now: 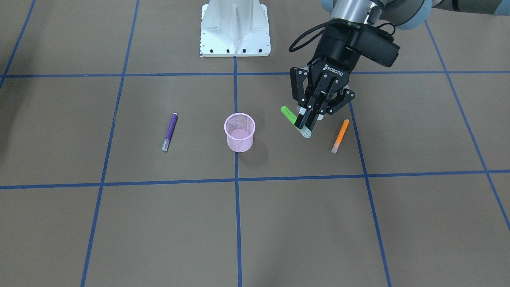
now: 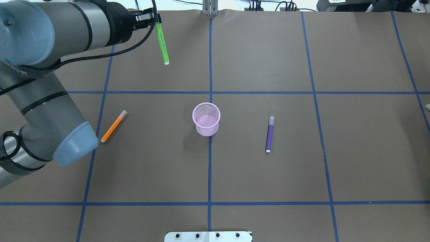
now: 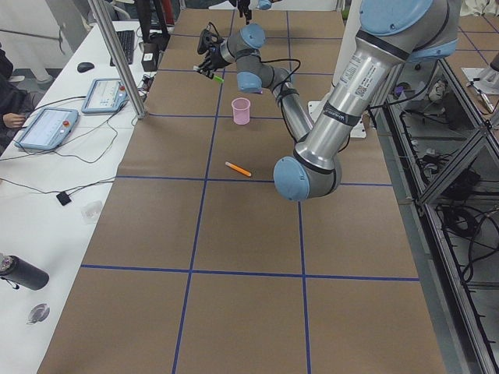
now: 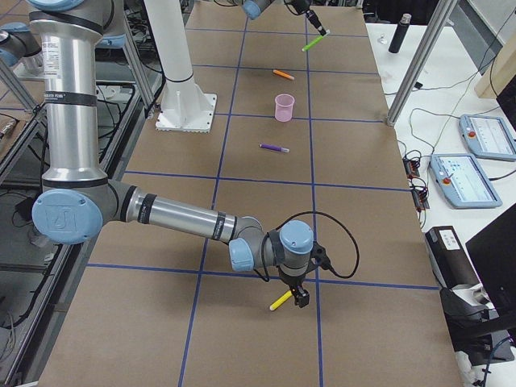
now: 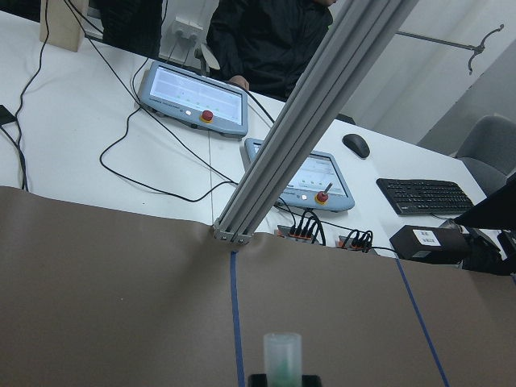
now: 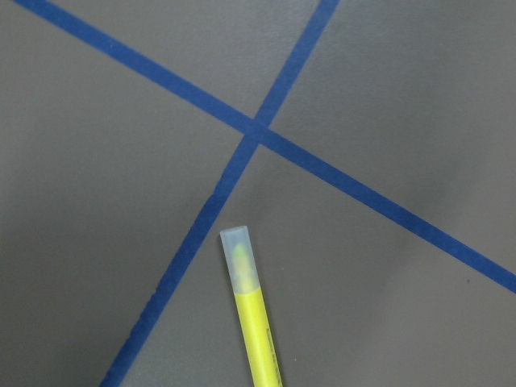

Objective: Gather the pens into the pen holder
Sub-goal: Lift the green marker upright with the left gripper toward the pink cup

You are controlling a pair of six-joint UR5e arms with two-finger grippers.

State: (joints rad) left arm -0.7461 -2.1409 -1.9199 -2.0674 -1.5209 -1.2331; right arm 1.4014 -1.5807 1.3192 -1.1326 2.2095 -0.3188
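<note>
Left gripper (image 1: 308,123): you had it pressed onto the green pen (image 1: 289,115) near the pale cap end, the pen tilted and lifted off the table (image 1: 119,223).
Where things lay: the pen holder (image 1: 239,131) stood upright at mid-table with no pen visible inside. The orange pen (image 1: 340,135) lay on its left-arm side and the purple pen (image 1: 170,130) on the other, both well apart from it.
Handling: the pens looked light, stiff and smooth-barrelled. A grip that close to one end could let the pen swivel, so mid-barrel seemed your safer hold.
Looks: the pens were short, thick markers with translucent caps. The holder was pink wire mesh with a rolled rim, light enough to tip if nudged.
Right gripper (image 4: 301,297): it hung far from the holder at a yellow pen (image 6: 252,322). It was spread, not pinching.
</note>
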